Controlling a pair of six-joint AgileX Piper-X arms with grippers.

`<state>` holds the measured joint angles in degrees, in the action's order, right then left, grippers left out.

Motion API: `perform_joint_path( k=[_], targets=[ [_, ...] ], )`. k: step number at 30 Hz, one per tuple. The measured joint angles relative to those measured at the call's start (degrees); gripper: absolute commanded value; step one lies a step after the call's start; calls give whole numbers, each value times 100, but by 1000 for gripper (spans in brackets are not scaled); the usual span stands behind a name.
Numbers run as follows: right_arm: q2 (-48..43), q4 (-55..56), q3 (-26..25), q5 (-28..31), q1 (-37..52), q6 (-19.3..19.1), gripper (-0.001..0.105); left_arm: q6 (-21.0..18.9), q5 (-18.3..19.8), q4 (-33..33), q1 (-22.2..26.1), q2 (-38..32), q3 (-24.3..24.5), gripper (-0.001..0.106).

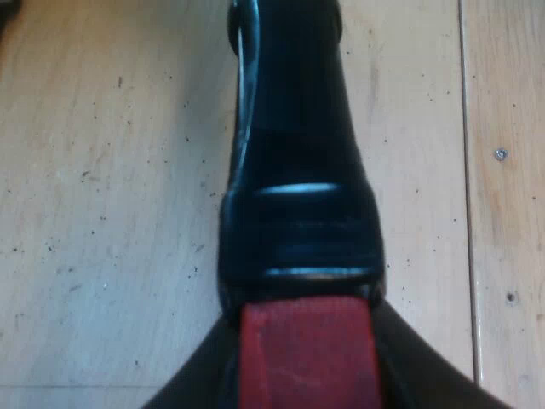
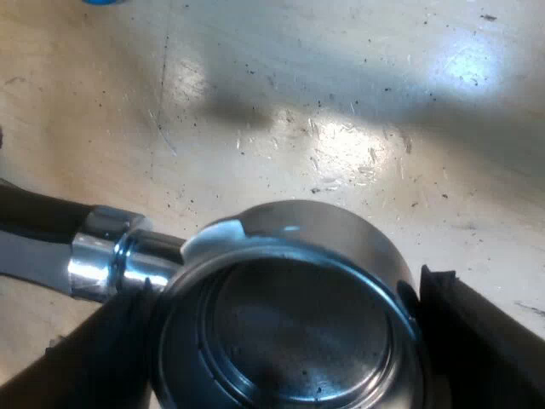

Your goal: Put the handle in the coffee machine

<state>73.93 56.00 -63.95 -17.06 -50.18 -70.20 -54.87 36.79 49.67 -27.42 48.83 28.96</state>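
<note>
The metal holder's dark handle (image 1: 298,170) runs straight away from the left wrist camera over the wooden table, and its red end (image 1: 306,358) sits between my left gripper's (image 1: 306,341) fingers, which press on both of its sides. In the right wrist view the holder's round metal basket (image 2: 289,332) faces up with nothing in it. Its chrome neck (image 2: 106,251) leads off to the dark handle (image 2: 30,213). My right gripper (image 2: 285,341) is shut on the basket, one black finger (image 2: 477,332) against each side of the rim.
Under both grippers lies a light wooden table top (image 2: 341,128), speckled with dark coffee grains. A small screw head (image 1: 500,154) sits in a board beside a seam. The edge of a blue object (image 2: 102,2) shows on the table beyond the basket.
</note>
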Motion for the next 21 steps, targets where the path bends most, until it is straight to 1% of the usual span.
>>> perform_joint_path(
  k=[4, 6, 7, 8, 9, 10, 11, 12, 13, 14, 17, 21],
  targets=[
    [0, 0, 0, 0, 0, 0, 1, 0, 47, 0, 0, 0, 0, 0],
    [0, 0, 0, -29, 0, -54, 9, 0, 47, 0, 0, 0, 0, 0],
    [0, 0, 0, -56, 0, -85, 18, 0, 47, 0, 0, 0, 0, 0],
    [0, 19, 0, -70, 0, -83, 30, 0, 70, 0, 0, 0, 0, 0],
    [0, 23, 0, -72, 0, -83, 36, 0, 87, 0, 0, 0, 0, 0],
    [0, 34, 0, -68, 0, -83, 47, 0, 103, 0, 0, 0, 0, 0],
    [0, 35, 0, -80, 0, -83, 54, 0, 113, 0, 0, 0, 0, 0],
    [0, 34, 0, -84, 0, -93, 67, 0, 132, 0, 0, 0, 0, 0],
    [0, 34, 0, -84, 0, -101, 74, 0, 163, 0, 0, 0, 0, 0],
    [0, 34, 0, -84, 0, -127, 78, 0, 192, 0, 0, 0, 0, 0],
    [-24, 8, -8, 11, 0, -316, 78, 0, 285, -2, 18, 13, 0, 0],
    [-57, -54, -33, 372, 0, -355, 78, 14, 298, 49, 156, 27, -38, 0]
  ],
)
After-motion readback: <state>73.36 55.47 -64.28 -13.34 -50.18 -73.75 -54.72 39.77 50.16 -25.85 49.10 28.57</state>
